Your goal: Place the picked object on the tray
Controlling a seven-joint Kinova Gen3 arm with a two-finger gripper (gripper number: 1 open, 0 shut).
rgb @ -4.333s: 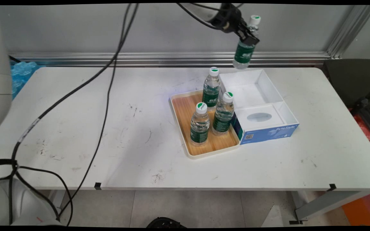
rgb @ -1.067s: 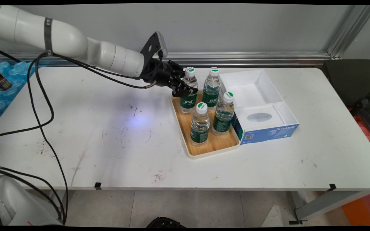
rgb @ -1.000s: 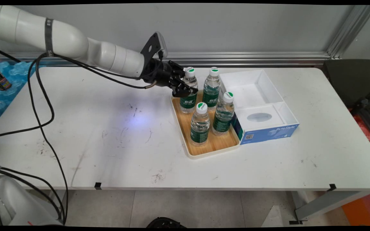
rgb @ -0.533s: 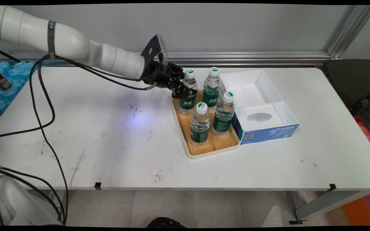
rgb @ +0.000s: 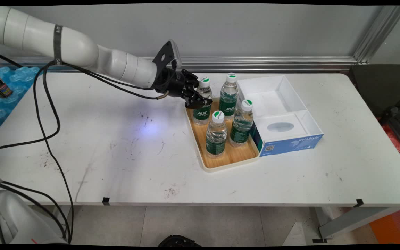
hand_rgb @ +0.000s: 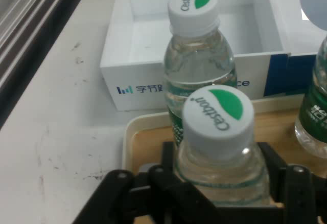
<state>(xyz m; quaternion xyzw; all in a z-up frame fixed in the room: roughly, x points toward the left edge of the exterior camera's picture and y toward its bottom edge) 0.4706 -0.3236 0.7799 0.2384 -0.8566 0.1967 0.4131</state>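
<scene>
Bottle (rgb: 202, 102) stands upright in tray (rgb: 221, 164), clamped inside claw (rgb: 198, 99).

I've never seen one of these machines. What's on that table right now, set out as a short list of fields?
Pincer: pincer shut on the held bottle, gripping below its cap
Held bottle: upright at the tray's far left corner
Tray: wooden-floored tray with three other bottles standing in it
Box: open white and blue box touching the tray's right side
Surface: white table
</scene>
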